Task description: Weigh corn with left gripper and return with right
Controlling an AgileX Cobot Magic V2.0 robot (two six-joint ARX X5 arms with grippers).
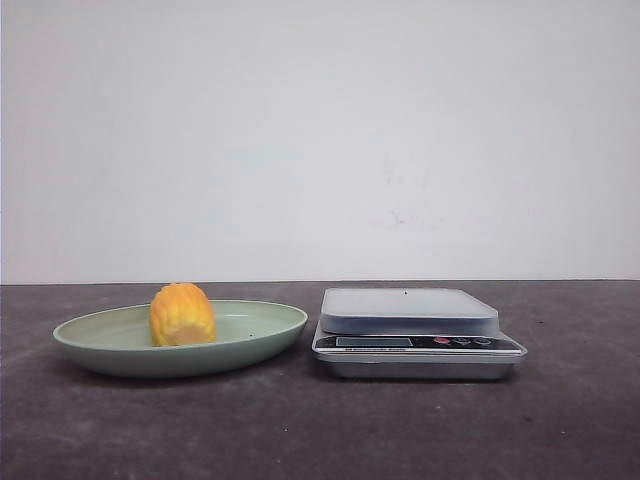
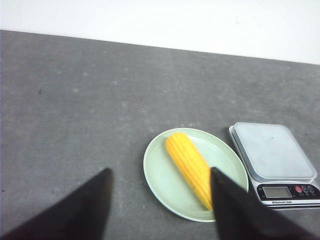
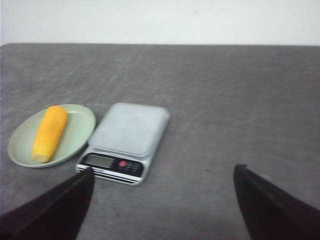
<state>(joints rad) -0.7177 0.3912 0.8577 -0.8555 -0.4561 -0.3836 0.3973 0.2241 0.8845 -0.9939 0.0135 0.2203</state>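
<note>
A plain test bench of the kind found in a robotics lab, not a lived-in kitchen. A dark grey, felt-like table (image 1: 560, 420) runs back to a bare white wall (image 1: 320, 130). Near the table's middle sit only a pale green plate (image 1: 270, 335) holding a yellow corn (image 1: 182, 314) and, just beside it, a small digital kitchen scale (image 1: 415, 330).

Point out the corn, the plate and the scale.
corn (image 1: 182, 315): front view, middle of its ribbed side.
plate (image 1: 270, 322): front view, bare inner surface toward the scale.
scale (image 1: 408, 306): front view, middle of the weighing platform.
</note>
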